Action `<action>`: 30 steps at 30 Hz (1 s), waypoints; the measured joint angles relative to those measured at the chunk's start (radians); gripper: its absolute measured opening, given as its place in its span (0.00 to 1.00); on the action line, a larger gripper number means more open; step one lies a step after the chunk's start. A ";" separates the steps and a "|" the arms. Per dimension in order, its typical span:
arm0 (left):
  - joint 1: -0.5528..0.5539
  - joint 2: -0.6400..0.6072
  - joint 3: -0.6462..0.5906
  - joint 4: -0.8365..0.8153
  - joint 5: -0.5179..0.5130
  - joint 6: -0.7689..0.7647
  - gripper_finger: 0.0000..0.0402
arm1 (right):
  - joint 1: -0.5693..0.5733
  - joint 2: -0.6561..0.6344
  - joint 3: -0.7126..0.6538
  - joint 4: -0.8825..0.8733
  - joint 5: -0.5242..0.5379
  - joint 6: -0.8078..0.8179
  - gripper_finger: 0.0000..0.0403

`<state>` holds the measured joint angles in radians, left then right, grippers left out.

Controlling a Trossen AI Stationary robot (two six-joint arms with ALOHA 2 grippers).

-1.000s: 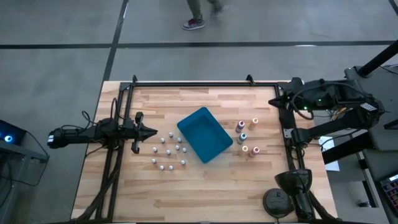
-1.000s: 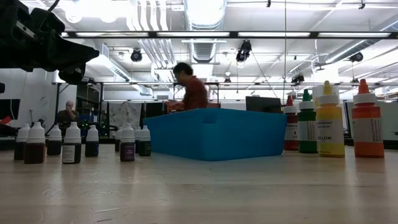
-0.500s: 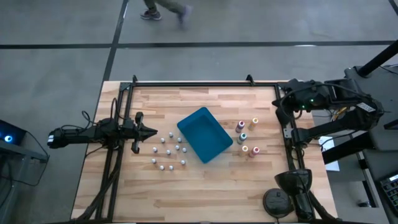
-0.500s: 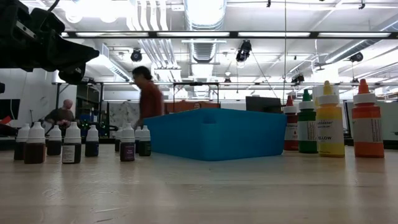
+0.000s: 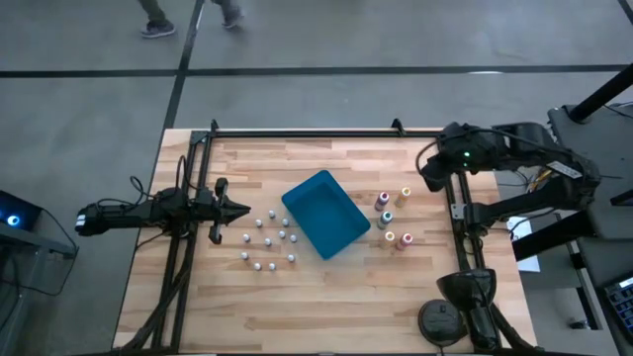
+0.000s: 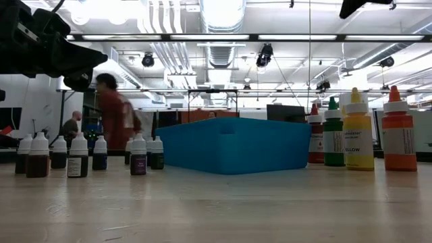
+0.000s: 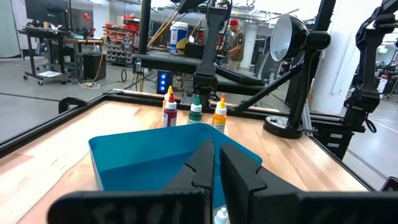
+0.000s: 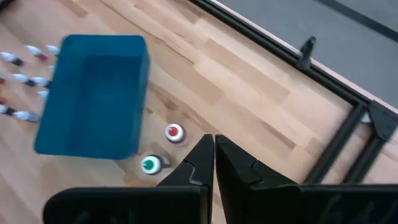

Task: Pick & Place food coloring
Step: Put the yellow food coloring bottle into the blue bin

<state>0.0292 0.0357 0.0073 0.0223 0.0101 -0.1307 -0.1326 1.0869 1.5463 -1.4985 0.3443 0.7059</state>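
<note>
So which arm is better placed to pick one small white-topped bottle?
The left. Its gripper is raised near the white-topped bottles; the right gripper is beyond the blue tray.

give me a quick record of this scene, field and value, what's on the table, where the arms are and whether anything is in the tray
table: wooden top with a black frame
tray: blue tray mid-table, nothing seen inside it
small bottles: white-topped cluster on the tray's left side
tall bottles: five with coloured tops on the tray's right side
left gripper: shut, holding nothing, at the table's left beside the small bottles
right gripper: shut, holding nothing, raised above the table's right edge
background: a person in the room behind
</note>
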 joint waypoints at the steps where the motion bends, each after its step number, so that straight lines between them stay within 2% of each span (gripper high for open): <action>1: 0.000 0.000 0.000 0.000 0.000 0.000 0.00 | -0.011 0.008 -0.001 -0.006 0.000 0.000 0.02; 11: 0.000 0.000 0.000 0.000 0.000 0.000 0.00 | -0.111 0.074 -0.006 -0.018 0.000 -0.016 0.02; 23: 0.000 0.000 0.000 0.000 0.000 0.000 0.00 | -0.222 0.097 -0.009 -0.046 -0.008 -0.161 0.02; 30: 0.000 0.000 0.000 0.000 0.000 0.000 0.00 | -0.278 0.106 -0.011 -0.074 -0.123 -0.241 0.02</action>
<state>0.0292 0.0353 0.0071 0.0219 0.0105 -0.1307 -0.4103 1.1934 1.5352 -1.5722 0.2214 0.4651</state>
